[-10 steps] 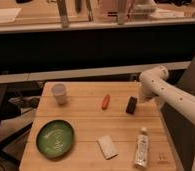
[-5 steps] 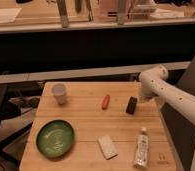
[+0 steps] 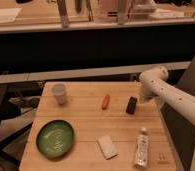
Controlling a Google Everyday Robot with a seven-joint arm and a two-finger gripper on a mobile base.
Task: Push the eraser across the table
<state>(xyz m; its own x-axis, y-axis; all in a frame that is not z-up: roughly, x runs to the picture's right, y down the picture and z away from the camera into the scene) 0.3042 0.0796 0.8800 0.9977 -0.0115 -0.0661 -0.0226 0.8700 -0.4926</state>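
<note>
The eraser (image 3: 131, 105), a small black oblong block, lies on the light wooden table (image 3: 86, 117) at its right side, right of the orange carrot-like piece (image 3: 106, 101). My white arm reaches in from the right, and the gripper (image 3: 142, 98) hangs at its end just right of the eraser, close to it or touching it. The arm's elbow covers most of the gripper.
A white cup (image 3: 59, 93) stands at the back left. A green plate (image 3: 55, 138) lies at the front left. A pale flat block (image 3: 107, 146) and a white tube (image 3: 141, 147) lie near the front edge. A dark counter runs behind the table.
</note>
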